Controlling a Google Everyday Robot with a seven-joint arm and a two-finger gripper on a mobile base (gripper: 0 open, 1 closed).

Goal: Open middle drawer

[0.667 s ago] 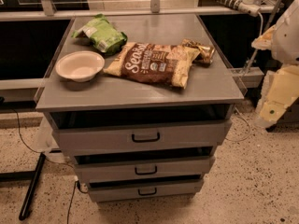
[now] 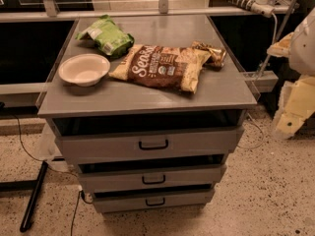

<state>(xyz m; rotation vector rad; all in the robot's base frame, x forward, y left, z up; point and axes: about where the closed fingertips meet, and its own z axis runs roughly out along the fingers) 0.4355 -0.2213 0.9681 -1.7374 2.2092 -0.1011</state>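
The grey cabinet has three stacked drawers. The middle drawer is a wide, shallow grey front with a small black bar handle. It sits between the taller top drawer and the lowest drawer, with a dark gap above it. My gripper shows as cream-coloured arm parts at the right edge. It is beside the cabinet well above top-drawer height, well apart from the handle.
On the cabinet top lie a white bowl, a green bag, a brown snack bag and a small wrapper. A dark pole and cables lie on the speckled floor at the left. Counters stand behind.
The arm at the right edge has shifted slightly. The drawers and the things on top have not moved.
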